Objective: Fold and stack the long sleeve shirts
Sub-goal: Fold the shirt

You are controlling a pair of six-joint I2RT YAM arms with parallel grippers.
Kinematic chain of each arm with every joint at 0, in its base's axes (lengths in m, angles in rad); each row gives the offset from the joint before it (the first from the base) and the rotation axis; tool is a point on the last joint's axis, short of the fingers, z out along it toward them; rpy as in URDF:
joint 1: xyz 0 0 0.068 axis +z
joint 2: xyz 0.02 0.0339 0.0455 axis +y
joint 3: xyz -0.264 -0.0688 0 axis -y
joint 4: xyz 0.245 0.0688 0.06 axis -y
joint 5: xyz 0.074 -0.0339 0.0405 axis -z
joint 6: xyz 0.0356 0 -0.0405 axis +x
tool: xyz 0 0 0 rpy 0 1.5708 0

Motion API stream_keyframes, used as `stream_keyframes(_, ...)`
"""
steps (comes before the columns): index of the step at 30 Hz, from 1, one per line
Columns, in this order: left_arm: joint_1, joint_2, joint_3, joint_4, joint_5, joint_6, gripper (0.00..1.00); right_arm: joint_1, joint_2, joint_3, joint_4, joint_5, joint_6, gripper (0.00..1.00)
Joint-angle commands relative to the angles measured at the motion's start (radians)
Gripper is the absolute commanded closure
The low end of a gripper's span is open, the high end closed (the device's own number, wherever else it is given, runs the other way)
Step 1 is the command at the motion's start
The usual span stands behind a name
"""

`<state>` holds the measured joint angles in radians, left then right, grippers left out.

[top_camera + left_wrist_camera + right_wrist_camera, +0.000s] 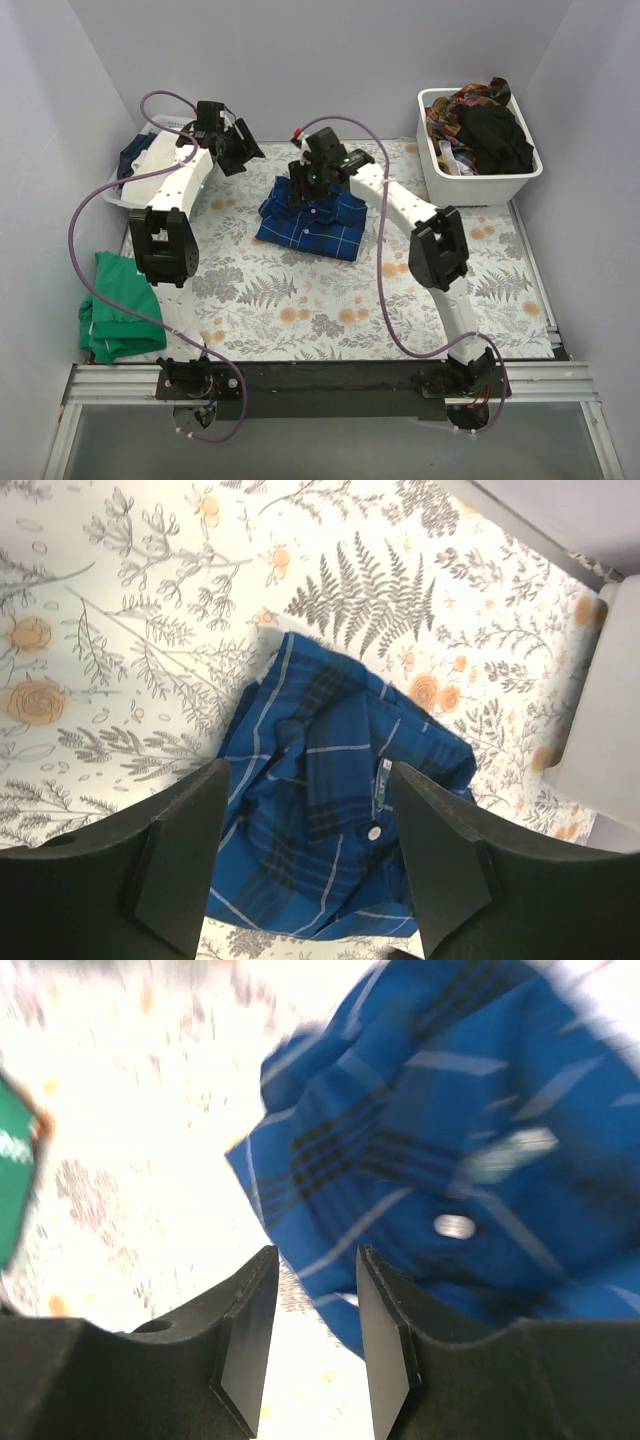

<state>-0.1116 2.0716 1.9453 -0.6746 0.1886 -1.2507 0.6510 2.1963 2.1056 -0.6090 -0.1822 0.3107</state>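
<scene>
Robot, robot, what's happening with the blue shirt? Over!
Left gripper open, empty. Right gripper open, beside plaid shirt. Shirt unheld. Nothing blocking.

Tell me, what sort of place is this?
Probably a lab test booth for laundry folding: plain white walls around a cloth-covered table, a white bin of clothes, and a metal rail at the near edge.

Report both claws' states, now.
Left claw: open, holding nothing.
Right claw: open, nothing between its fingers, close to the blue plaid shirt.
</scene>
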Motion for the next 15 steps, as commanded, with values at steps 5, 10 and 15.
stream_keyframes(5,0.003,-0.011,-0.035,-0.046,0.061,-0.006,0.36,0.019,0.200,0.002,-0.034,-0.095,0.018,0.54)
stream_keyframes(10,0.004,-0.010,-0.074,-0.017,0.153,0.019,0.36,0.042,0.175,-0.142,-0.038,-0.103,-0.016,0.55)
stream_keyframes(15,0.004,-0.051,-0.150,0.018,0.181,0.050,0.36,0.079,0.031,-0.401,-0.037,-0.117,-0.128,0.55)
